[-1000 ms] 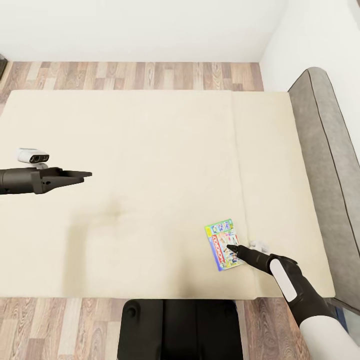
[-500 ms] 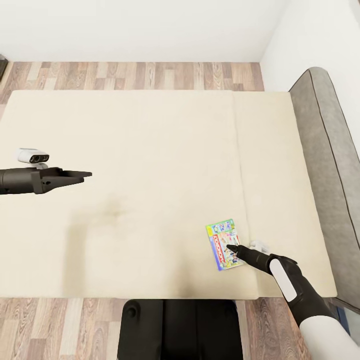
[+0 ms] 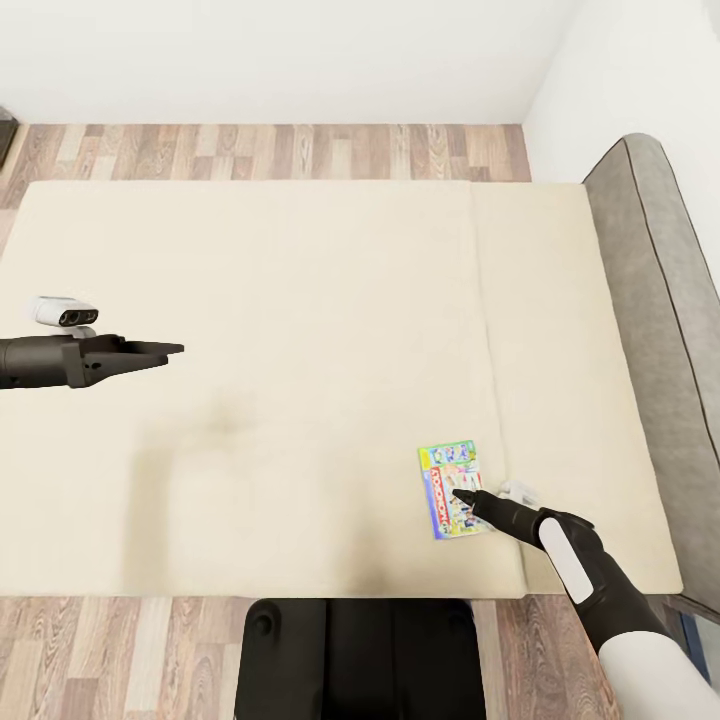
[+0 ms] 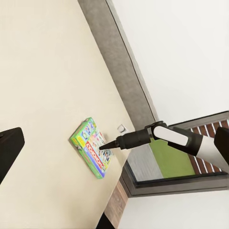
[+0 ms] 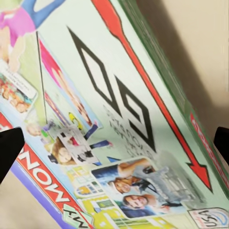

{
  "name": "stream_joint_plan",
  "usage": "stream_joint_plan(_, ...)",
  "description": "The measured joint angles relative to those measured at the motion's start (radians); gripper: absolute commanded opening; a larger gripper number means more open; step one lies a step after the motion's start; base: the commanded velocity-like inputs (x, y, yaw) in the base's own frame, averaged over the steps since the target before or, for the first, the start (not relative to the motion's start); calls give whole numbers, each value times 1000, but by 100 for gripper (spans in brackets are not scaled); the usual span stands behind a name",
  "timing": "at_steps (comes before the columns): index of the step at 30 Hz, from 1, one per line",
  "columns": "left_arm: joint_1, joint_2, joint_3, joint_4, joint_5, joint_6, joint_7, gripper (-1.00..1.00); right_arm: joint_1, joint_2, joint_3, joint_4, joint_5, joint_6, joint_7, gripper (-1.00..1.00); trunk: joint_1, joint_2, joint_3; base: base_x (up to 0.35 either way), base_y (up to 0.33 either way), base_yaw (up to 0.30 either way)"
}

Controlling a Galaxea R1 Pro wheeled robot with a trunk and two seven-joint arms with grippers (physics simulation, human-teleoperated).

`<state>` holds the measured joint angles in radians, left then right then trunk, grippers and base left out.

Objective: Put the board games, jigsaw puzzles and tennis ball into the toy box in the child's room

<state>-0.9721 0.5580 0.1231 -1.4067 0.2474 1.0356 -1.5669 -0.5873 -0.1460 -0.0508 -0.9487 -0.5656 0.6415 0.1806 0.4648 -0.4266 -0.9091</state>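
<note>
Looks like a bedroom in a home. Big beige bed [image 3: 300, 380], grey headboard [image 3: 660, 350], wood-plank floor [image 3: 280, 150], white walls.

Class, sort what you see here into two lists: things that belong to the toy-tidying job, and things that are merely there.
Belongs to the job:
- Monopoly box, lying flat on the bed
- bed, where it lies
- right tool, over the box, fingers apart
- left tool, held above the bed, away from the box

Merely there:
- headboard
- floor
- wall
</note>
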Motion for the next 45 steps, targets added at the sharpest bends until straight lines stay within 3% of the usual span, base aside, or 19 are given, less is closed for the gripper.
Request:
stream_joint_plan(9,0,0,0,0,0,0,0,100,0,0,19,0,0,0,1,100,0,0,0,0,21,0)
stream_joint_plan(45,0,0,0,0,0,0,0,100,0,0,21,0,0,-1,0,100,0,0,0,0,37,0)
